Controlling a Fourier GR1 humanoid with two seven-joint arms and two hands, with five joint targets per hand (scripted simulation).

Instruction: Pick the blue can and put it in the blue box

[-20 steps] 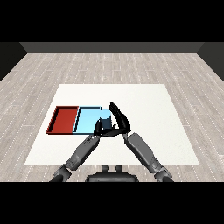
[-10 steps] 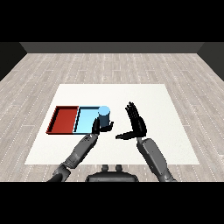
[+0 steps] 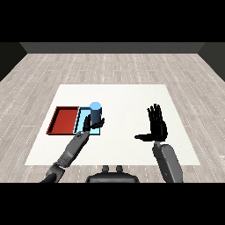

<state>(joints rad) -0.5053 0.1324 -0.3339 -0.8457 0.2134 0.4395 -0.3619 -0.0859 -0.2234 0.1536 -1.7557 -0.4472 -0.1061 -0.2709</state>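
Left hand (image 3: 91,124) curled round blue can (image 3: 96,112), can upright, held over light blue tray (image 3: 81,121), near its right edge. Right hand (image 3: 157,126) released, fingers spread, well apart on right side of white table (image 3: 127,94).

Risks:
- can let go too near tray rim, tips out onto table
- fingers catch can on release, topple it
- drift left puts it over red tray (image 3: 64,120)

Bare test room: white table (image 3: 132,94) on grey plank floor (image 3: 110,66), dark walls, no furnishings.
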